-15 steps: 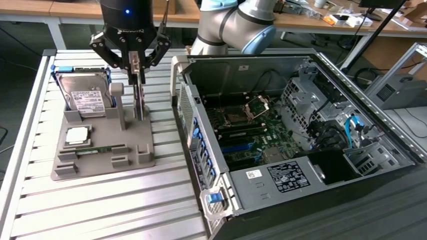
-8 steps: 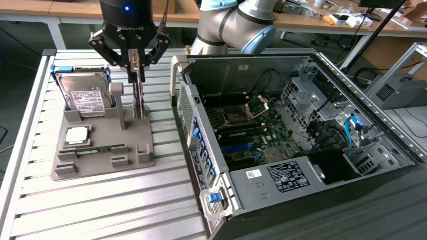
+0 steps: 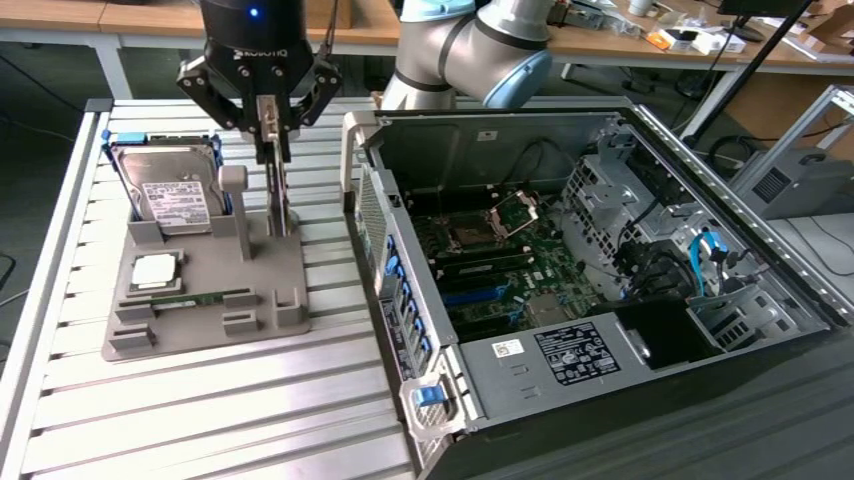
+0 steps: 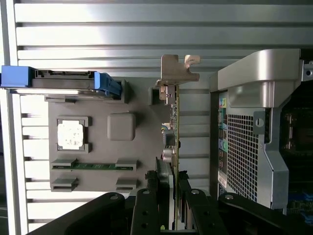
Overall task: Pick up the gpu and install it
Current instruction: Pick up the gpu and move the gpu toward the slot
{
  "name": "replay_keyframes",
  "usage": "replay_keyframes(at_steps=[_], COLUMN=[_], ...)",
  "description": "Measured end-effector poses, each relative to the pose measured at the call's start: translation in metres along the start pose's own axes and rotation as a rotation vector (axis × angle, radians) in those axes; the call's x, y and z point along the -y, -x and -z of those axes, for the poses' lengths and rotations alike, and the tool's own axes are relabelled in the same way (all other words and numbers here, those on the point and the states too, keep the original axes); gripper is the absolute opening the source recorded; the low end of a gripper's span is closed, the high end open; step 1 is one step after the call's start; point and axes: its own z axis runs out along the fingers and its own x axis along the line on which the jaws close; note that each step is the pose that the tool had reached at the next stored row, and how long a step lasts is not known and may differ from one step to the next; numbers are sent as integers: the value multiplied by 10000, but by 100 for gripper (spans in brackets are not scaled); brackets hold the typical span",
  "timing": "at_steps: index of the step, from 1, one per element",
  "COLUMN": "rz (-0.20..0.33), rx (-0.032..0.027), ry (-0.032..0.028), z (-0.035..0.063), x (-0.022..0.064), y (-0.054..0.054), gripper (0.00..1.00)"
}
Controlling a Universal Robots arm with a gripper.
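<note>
Gpu [image 4: 174,128] seen edge-on: thin green board, black cooler block on one face, silver end bracket [image 4: 178,71] at far end. Held upright above gray holder tray [image 3: 200,335] on slatted table [image 3: 200,420], between hard drive [image 3: 171,195] and open computer case [image 3: 561,250] on exterior view's right. Arm pointed straight down over tray. Gripper [image 3: 271,130] partly closed, fingers [image 4: 146,205] clamped on both faces of gpu. Card base clear of slot, already lifted.

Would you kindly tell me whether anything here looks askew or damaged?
Nothing stands out: the gpu hangs upright above the grey holder between the jaws; the hard drive, processor and memory stick sit squarely in their slots.
</note>
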Motion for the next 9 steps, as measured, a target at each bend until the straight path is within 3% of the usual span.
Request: replay_keyframes(at_steps=[9], rz=[-1], rx=[0], ry=[2], z=[32], x=[0], y=[1], gripper=[27])
